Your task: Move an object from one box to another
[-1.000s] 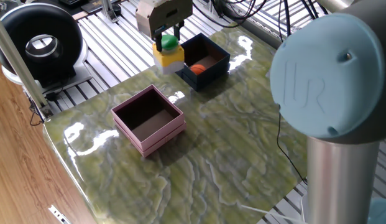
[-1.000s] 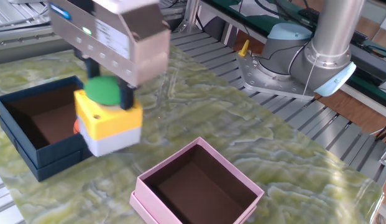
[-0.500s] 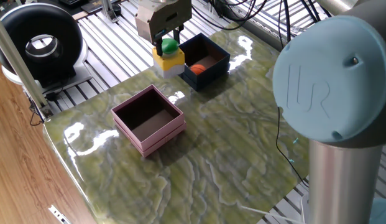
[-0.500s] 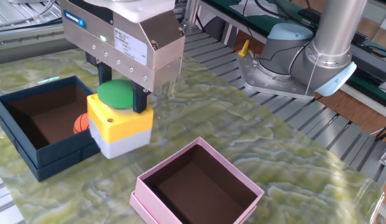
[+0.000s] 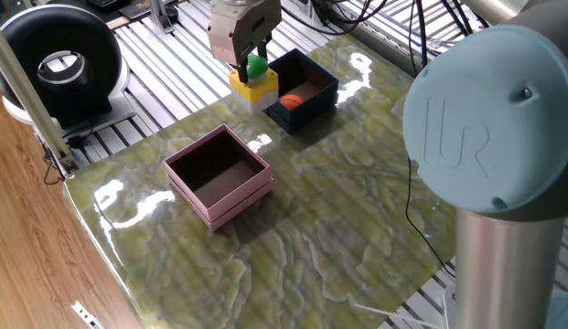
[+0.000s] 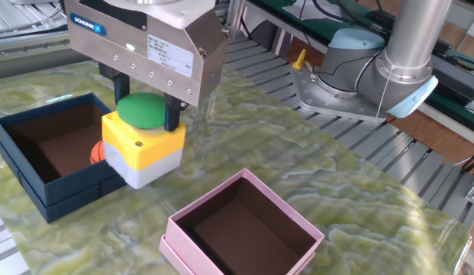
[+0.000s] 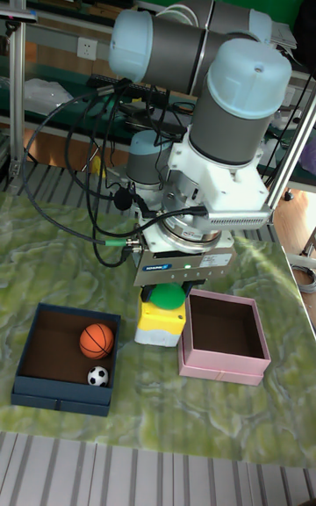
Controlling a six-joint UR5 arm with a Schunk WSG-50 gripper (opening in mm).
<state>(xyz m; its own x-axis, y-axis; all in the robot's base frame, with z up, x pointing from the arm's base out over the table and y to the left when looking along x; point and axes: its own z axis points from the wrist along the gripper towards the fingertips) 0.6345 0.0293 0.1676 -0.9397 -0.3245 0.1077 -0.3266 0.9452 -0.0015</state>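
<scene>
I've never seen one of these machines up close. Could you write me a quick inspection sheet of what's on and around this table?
Surface: green marbled tabletop, glossy.
Job's things: navy-blue box holds a toy basketball and a small toy soccer ball; pink box has nothing inside.
Clutter: nothing seen.
Tool: tool closed on the green button of a yellow-and-white block, between the two boxes.
Cables: black cables loop beside the arm.
Surroundings: arm base, black round device, slatted metal frame.

Your gripper grips the green-topped yellow block beside the navy box; pink box sits apart on the surface.
</scene>
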